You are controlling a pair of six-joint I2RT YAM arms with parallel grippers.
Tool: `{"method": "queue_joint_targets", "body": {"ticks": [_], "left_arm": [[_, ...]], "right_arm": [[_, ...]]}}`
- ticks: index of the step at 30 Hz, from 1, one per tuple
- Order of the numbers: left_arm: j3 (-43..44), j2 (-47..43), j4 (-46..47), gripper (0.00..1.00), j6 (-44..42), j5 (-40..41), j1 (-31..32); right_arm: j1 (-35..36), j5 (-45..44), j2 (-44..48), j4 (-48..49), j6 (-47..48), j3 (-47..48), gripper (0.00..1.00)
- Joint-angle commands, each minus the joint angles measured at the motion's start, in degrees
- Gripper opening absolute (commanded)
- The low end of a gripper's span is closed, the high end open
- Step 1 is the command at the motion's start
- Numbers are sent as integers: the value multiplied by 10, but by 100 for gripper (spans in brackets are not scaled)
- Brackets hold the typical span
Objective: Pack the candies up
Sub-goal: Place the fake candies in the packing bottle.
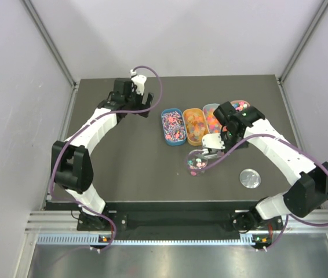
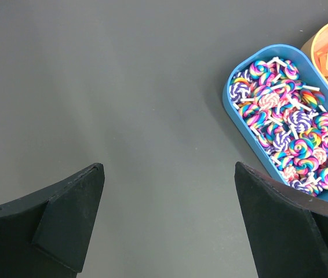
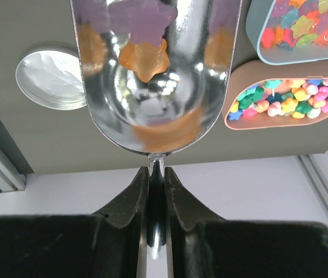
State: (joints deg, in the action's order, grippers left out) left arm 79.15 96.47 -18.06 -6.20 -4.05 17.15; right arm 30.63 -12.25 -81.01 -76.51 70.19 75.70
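Right fingers (image 3: 126, 200) pinch scoop (image 3: 158, 110) handle | left fingers (image 2: 280, 220) spread, idle | risk: I tip off-centre, candies (image 3: 145, 61) spill beside jar (image 1: 196, 163)

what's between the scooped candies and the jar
Nothing visible: the jar stands open just beside the scoop held by the right gripper; the lid lies apart on the table.
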Motion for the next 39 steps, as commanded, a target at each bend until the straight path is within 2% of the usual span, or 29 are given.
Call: {"method": "queue_joint_targets", "body": {"ticks": [1,15,34,39], "left_arm": [[-5,-27,31,99,9,-11,-2],[-17,-28,44,99,19,-16,-2],[-13,-22,48,99,28,-21,-2],[-14,-25,50,99,28,-18,-2]], "right_arm": [[14,-26,8,-27,-9,15,0],[59,-95,-44,-76,-31,89,0],[134,-175,-31,-80,-66,19,0],[144,-188,-37,-80,-71,27,0]]}}
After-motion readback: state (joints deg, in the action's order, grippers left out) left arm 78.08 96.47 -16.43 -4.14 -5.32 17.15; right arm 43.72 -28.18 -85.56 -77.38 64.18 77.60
